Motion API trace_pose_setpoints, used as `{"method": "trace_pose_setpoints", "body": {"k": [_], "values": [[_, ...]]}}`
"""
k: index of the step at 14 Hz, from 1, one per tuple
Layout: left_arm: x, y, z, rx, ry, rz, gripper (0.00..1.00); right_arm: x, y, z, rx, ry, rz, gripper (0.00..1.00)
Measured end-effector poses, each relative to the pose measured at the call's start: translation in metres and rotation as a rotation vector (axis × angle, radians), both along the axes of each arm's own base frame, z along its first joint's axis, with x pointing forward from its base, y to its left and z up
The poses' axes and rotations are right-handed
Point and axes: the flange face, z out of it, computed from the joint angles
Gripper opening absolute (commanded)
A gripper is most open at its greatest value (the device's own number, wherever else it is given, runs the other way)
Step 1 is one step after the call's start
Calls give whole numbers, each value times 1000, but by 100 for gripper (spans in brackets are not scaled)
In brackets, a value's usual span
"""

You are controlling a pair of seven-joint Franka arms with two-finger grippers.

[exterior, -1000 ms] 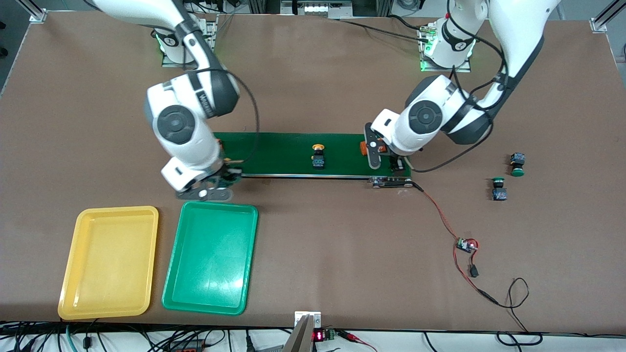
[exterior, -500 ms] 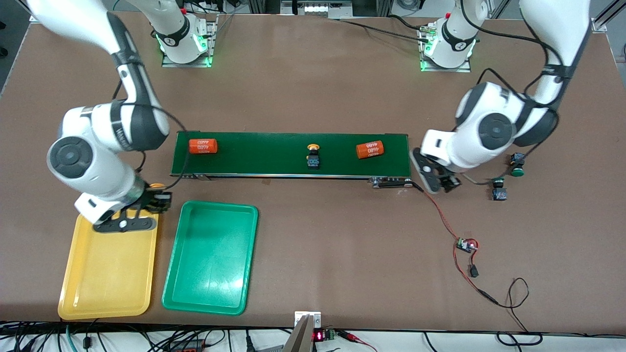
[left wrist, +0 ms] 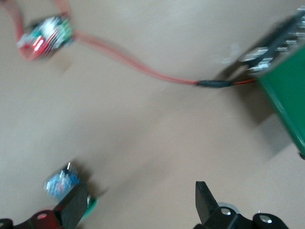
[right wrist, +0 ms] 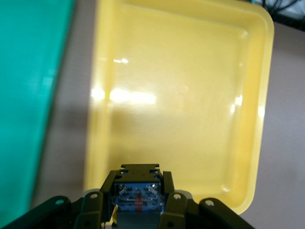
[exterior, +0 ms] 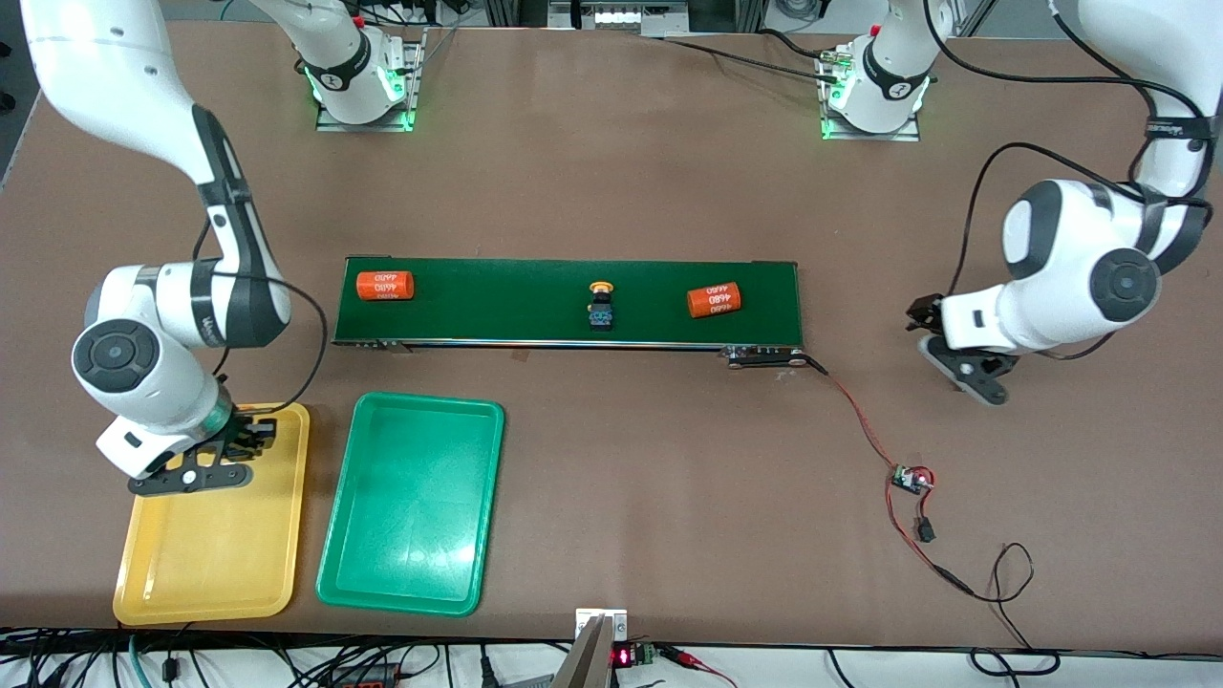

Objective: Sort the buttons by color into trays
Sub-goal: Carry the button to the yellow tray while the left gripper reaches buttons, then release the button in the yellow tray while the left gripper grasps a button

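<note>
Right gripper point(right wrist: 138, 202) hovering over shallow yellow plastic tray point(exterior: 215, 564), jaws gripping dark-bodied push-button switch point(right wrist: 138, 191). Left gripper point(left wrist: 138, 205) hanging over brown table point(exterior: 621, 191), jaws open.

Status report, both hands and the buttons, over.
Right hand shut on a button, over the yellow tray. Left hand open above a green button. Yellow button on the belt. Nothing blocking.

Two white arms with dark grey joint caps and black bands; black cables loop along each forearm. Bases glow green. The left gripper point(exterior: 941, 330) and right gripper point(exterior: 250, 435) are black, with round silver screws.
</note>
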Motion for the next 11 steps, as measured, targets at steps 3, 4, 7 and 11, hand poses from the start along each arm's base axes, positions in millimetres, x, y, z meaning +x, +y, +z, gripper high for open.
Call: {"method": "trace_pose_setpoints", "body": {"k": [3,4,7,11], "values": [[-5,31,-14,26,32,123,100,3,-24,-28,3,-9,-13,1],[-7,43,-26,31,50,148,100,4,-25,-37,7,-20,-9,1],[-4,74,-65,42,20,206,100,6,-24,-68,19,-41,8,8],[3,123,-81,79,-94,281,100,5,-33,-98,26,-40,4,89]]}}
